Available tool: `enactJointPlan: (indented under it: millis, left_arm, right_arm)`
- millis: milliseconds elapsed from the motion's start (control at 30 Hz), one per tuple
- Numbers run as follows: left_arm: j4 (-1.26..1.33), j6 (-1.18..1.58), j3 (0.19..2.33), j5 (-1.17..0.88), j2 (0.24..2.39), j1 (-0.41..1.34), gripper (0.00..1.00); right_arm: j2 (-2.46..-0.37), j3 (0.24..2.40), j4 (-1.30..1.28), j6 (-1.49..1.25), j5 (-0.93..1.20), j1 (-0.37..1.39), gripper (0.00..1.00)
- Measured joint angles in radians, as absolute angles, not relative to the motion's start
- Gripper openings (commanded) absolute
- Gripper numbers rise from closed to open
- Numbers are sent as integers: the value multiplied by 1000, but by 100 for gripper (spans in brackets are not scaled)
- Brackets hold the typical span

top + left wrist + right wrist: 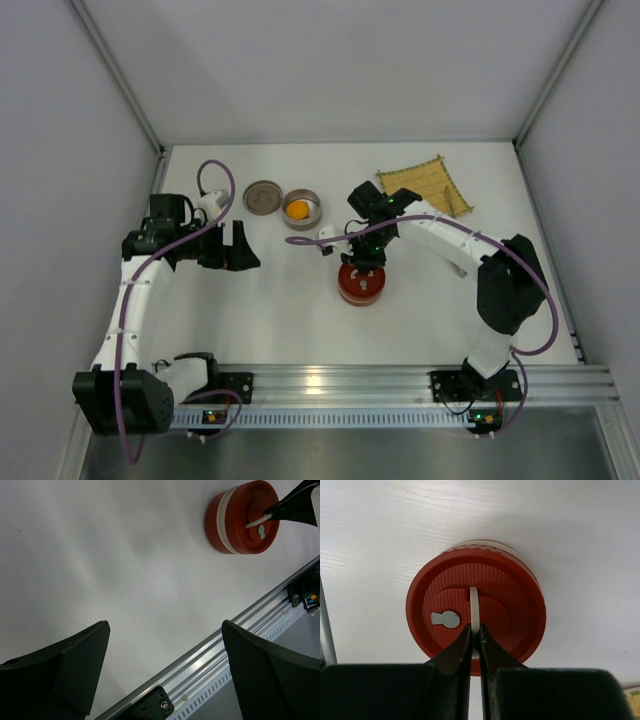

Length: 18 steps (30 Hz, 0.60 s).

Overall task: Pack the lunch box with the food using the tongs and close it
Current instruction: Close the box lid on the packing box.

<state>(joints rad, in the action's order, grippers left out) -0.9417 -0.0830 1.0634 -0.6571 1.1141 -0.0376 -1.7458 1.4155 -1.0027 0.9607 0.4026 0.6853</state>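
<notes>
The lunch box (361,288) is a round red tub with a white band and a ribbed red lid (512,597); it stands on the table (280,310) with the lid on. My right gripper (475,630) is shut on the lid's thin white handle (474,602), reaching down from above (362,262). The lunch box (243,517) also shows in the left wrist view. A round orange food piece (298,209) lies in a small metal bowl (314,202). My left gripper (165,627) hovers open and empty at the left (243,250). A thin strip on the bamboo mat's right side may be the tongs (452,198); it is too small to tell.
A brownish round dish (264,197) sits just left of the metal bowl. The bamboo mat (420,185) lies at the back right. An aluminium rail (240,625) runs along the table's near edge. Grey walls close in the back and sides.
</notes>
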Motion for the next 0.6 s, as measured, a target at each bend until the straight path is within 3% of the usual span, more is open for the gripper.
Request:
enactJointPlan:
  millis: [600]
  left_arm:
    - [-938, -80, 1060, -657, 1114, -38, 98]
  right_arm:
    - [-1771, 1415, -1000, 957, 412, 686, 0]
